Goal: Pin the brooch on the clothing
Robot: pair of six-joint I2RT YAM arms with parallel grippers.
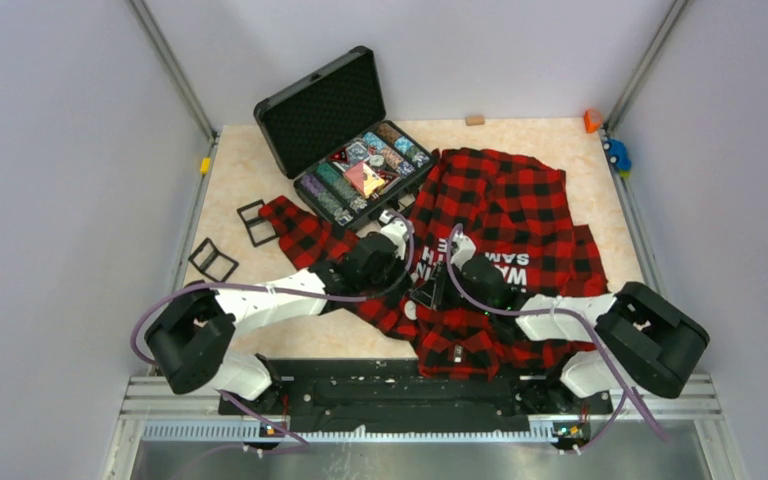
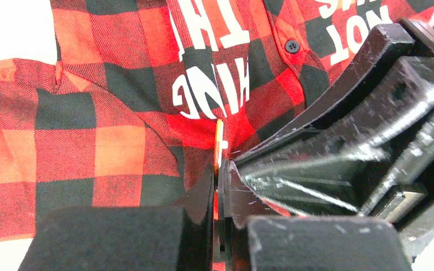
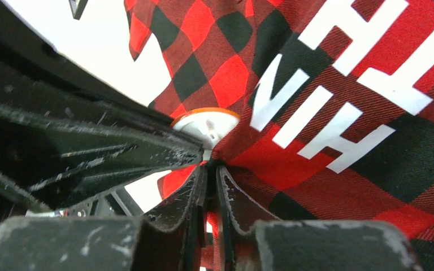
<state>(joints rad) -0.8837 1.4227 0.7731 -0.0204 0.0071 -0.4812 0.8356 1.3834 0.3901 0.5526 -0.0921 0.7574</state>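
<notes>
Red checked shirt point(image 1: 520, 205), white lettering, orange-rimmed brooch point(image 3: 206, 121)

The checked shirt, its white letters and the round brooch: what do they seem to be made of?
The shirt: woven flannel-like cloth, probably cotton, matt; fine diagonal weave lines show up close. The letters: a flat opaque print, likely ink or vinyl, with sharp edges. The brooch: smooth white disc with an orange rim, slightly glossy; plastic or coated metal, I cannot tell which.
</notes>
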